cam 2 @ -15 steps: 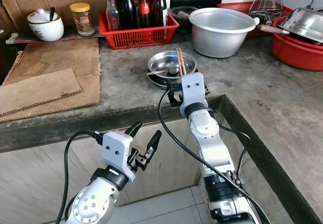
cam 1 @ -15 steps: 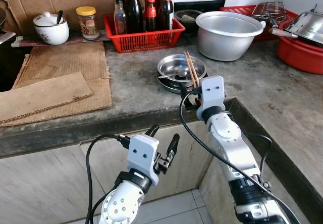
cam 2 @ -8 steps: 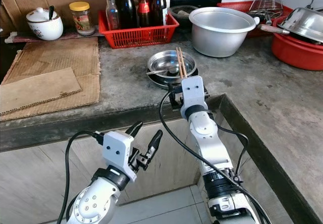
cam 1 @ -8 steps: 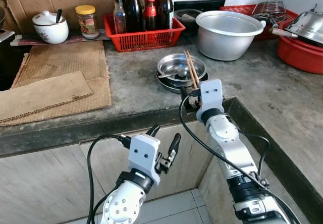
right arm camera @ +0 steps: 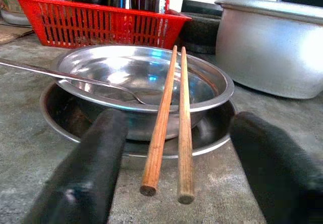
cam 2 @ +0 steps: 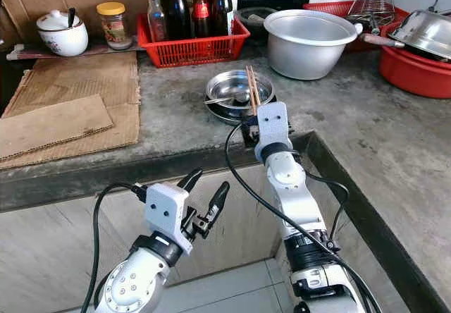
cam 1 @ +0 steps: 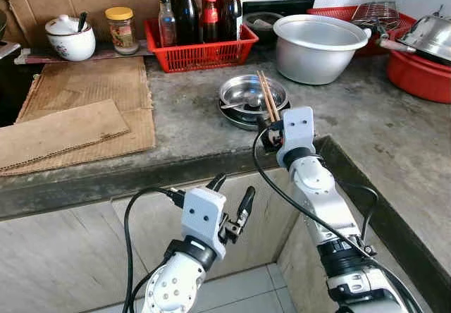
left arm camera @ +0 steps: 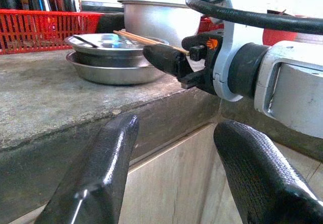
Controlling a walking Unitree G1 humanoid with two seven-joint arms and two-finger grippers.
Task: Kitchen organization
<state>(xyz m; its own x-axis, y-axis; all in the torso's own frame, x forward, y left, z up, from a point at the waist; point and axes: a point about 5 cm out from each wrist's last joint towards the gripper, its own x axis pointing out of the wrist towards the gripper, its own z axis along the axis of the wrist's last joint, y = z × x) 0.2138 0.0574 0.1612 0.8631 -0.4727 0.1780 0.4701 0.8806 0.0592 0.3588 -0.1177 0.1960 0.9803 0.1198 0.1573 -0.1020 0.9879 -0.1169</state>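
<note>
The right gripper [cam 1: 273, 134] has edged slightly closer to the chopsticks [right arm camera: 171, 118], fingers spread wide on either side, gripping nothing. The chopsticks rest unmoved across the steel bowl [cam 1: 246, 91] on the table [cam 1: 183, 126]. The left gripper [cam 1: 231, 197] stays in front of the table edge, open and empty.

Flattened cardboard [cam 1: 77, 108] spread over the worktop's [cam 1: 190, 123] left part. Behind it, a white lidded crock [cam 1: 70, 39] beside a yellow-capped jar [cam 1: 122, 31]. Further right, bottles [cam 1: 187, 10] upright in a red basket [cam 1: 201, 52], then a big metal pot [cam 1: 320, 45] and a red basin [cam 1: 419, 73].

My head pair looks down on the counter [cam 1: 183, 115]; both wrist cameras sit low, sharing the chopsticks [right arm camera: 171, 118].
</note>
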